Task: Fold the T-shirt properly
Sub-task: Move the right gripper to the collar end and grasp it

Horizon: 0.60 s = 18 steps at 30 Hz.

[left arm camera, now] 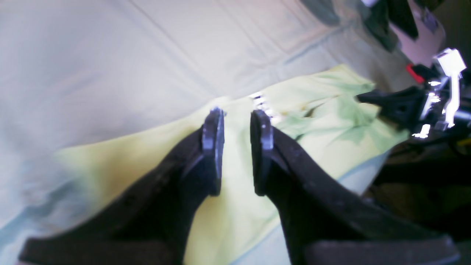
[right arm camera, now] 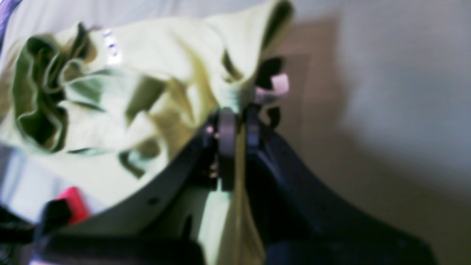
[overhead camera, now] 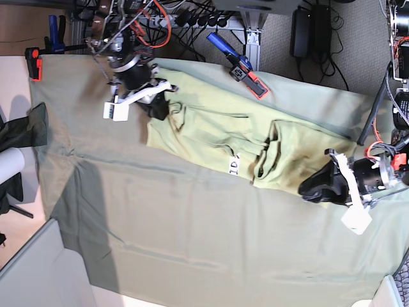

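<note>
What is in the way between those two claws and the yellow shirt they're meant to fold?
Nothing visible. The right gripper is already clamped on an edge of the T-shirt. The left gripper hangs open directly above the shirt's other end, with only air between its fingers and the fabric.

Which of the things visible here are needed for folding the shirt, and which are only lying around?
Needed: T-shirt; right gripper, shut on its edge; left gripper, open above it.

Lying around: table cloth; blue clamp; orange clamp; cables.
</note>
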### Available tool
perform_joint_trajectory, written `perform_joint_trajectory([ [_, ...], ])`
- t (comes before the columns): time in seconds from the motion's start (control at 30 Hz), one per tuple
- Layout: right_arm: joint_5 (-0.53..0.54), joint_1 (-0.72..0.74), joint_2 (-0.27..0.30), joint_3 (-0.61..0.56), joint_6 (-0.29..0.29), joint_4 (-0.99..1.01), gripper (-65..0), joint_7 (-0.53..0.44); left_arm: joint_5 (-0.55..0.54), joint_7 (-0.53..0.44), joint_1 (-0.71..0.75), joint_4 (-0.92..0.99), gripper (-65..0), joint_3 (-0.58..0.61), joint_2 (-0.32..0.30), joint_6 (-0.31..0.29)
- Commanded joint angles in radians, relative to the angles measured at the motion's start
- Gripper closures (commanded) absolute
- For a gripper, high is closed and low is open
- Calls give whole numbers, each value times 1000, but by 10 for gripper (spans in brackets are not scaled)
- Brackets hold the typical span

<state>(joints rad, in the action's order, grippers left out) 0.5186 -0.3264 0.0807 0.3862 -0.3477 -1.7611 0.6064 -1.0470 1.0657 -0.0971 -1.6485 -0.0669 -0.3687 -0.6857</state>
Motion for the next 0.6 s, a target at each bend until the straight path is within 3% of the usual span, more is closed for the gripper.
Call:
perform_joint_trajectory([
  [0.0, 5, 4, 27, 33, -27, -15, 0, -27, -24, -10, -19, -19, -129, -15, -12, -12],
  [0.3, 102, 4, 145, 266, -27, -15, 0, 22, -40, 39, -16, -19, -129, -81, -26, -12],
  [0.43, 196, 4, 151, 291, -31, -15, 0, 63, -50, 43, -16, -19, -129, -81, -36, -12],
  [0.57, 274, 7, 137, 290, -76, -23, 0, 70, -50, 43, -16, -19, -129, -81, -36, -12],
])
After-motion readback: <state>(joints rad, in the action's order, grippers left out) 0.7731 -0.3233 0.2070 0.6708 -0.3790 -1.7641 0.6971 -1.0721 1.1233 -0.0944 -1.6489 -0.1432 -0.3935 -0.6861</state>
